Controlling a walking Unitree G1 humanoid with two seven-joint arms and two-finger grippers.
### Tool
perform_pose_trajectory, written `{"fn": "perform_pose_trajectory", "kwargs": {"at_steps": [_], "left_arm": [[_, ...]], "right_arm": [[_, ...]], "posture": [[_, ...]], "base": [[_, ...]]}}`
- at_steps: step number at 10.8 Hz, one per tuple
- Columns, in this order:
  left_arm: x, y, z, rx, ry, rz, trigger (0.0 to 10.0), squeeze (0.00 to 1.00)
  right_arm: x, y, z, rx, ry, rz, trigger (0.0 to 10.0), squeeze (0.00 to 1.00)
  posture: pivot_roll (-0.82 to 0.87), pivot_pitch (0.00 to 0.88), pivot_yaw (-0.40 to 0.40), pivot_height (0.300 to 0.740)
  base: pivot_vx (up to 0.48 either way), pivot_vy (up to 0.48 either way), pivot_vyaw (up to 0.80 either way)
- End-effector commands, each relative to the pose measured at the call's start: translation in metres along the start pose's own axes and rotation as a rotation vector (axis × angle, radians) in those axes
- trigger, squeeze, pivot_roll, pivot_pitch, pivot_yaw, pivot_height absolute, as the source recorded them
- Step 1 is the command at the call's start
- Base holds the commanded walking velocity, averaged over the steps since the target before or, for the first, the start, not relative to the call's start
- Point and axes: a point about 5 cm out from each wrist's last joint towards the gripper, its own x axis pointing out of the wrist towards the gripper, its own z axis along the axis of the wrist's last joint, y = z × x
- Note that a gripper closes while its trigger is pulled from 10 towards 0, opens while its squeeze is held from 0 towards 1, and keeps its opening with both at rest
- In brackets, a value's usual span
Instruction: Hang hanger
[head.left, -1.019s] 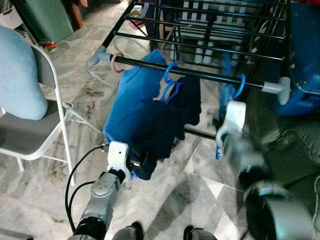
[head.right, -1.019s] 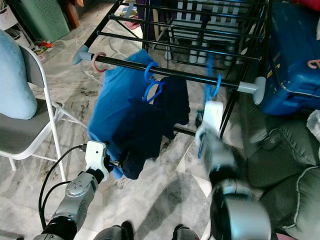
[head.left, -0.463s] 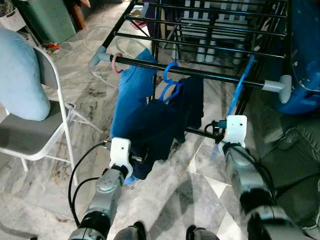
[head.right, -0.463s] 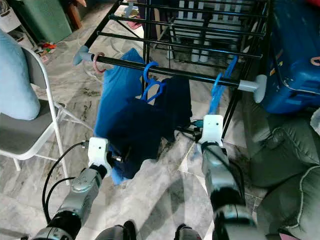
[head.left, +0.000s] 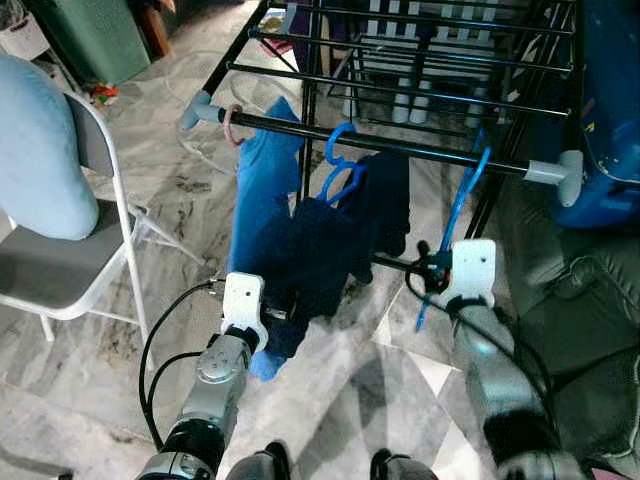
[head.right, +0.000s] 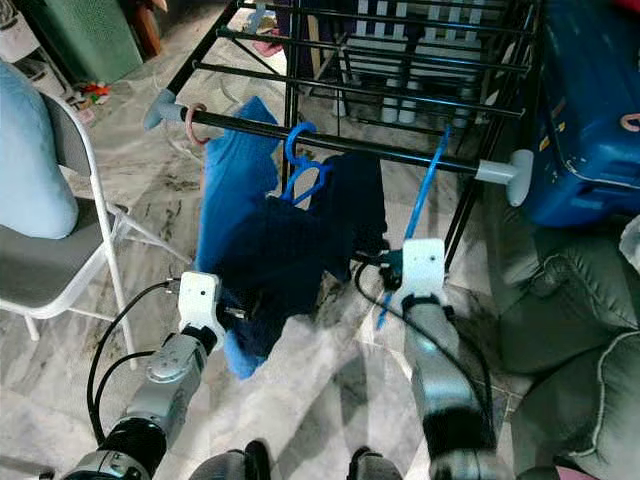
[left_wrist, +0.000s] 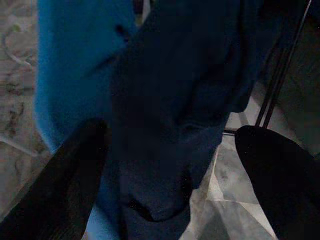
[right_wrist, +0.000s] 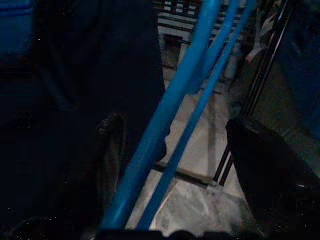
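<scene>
Nearest to the robot, the left gripper (left_wrist: 165, 165) is at the lower hem of the dark shirt (head.left: 320, 260). Its two black fingers (left_wrist: 60, 185) stand spread, with the shirt cloth hanging between them — whether they touch the cloth I cannot tell.

The right gripper (right_wrist: 170, 165) is low, under the right end of the rail (head.left: 400, 148). Its fingers are apart, one on each side of the hanger (head.left: 458, 215), and the wrist view shows a gap between the blue bars and each finger, so they look released. The hanger is thin and blue; it hangs steeply from the rail, its top at the rail near the grey end cap (head.left: 556, 174) and its lower end just beside the right gripper.

A little farther, a lighter blue shirt (head.left: 258, 190) hangs on the same rail, partly behind the dark shirt. The dark shirt hangs on a second blue hanger (head.left: 340, 165), hooked over the rail. A pink ring (head.left: 232, 124) sits near the left end of the rail.

On the left stands a white folding chair (head.left: 70, 270) — a pale blue cushion (head.left: 35, 150) leans on its back. The rack (head.left: 420, 70) continues behind with more black bars, over a marble floor (head.left: 340, 390).
</scene>
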Motion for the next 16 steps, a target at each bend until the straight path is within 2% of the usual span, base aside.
{"fn": "perform_pose_trajectory", "kwargs": {"at_steps": [1, 3, 5, 10, 11, 12, 16], "left_arm": [[-0.003, 0.003, -0.004, 0.016, 0.013, 0.013, 10.0, 0.00], [-0.007, 0.004, -0.009, 0.033, 0.027, 0.038, 10.0, 0.00], [-0.007, 0.004, -0.011, 0.044, 0.034, 0.055, 10.0, 0.00], [-0.006, 0.006, -0.010, 0.061, 0.039, 0.065, 10.0, 0.00], [-0.006, 0.006, -0.010, 0.061, 0.041, 0.065, 10.0, 0.00], [-0.006, 0.006, -0.011, 0.064, 0.042, 0.065, 10.0, 0.00], [-0.007, 0.008, -0.013, 0.066, 0.048, 0.073, 10.0, 0.00]], "right_arm": [[-0.003, 0.005, 0.000, -0.006, 0.005, 0.017, 10.0, 1.00], [-0.021, 0.007, -0.006, -0.003, 0.035, 0.019, 10.0, 1.00], [-0.031, 0.002, -0.010, 0.008, 0.056, -0.002, 10.0, 1.00], [-0.033, 0.005, -0.010, 0.009, 0.082, 0.002, 10.0, 0.98], [-0.033, 0.005, -0.010, 0.007, 0.086, 0.004, 10.0, 0.60], [-0.032, 0.006, -0.011, 0.005, 0.090, 0.008, 10.0, 0.00], [-0.032, 0.010, -0.012, 0.010, 0.102, 0.037, 10.0, 0.00]], "posture": [[-0.12, 0.184, 0.074, 0.740], [-0.11, 0.194, 0.059, 0.740], [-0.11, 0.195, 0.056, 0.740], [-0.11, 0.187, 0.063, 0.740], [-0.11, 0.184, 0.064, 0.740], [-0.11, 0.184, 0.061, 0.740], [-0.10, 0.183, 0.063, 0.740]], "base": [[0.000, 0.000, 0.00], [0.000, 0.000, 0.00], [-0.157, 0.000, 0.00], [-0.328, 0.000, 0.00], [-0.334, 0.000, 0.00], [-0.334, 0.000, 0.00], [-0.334, 0.000, 0.00]]}}
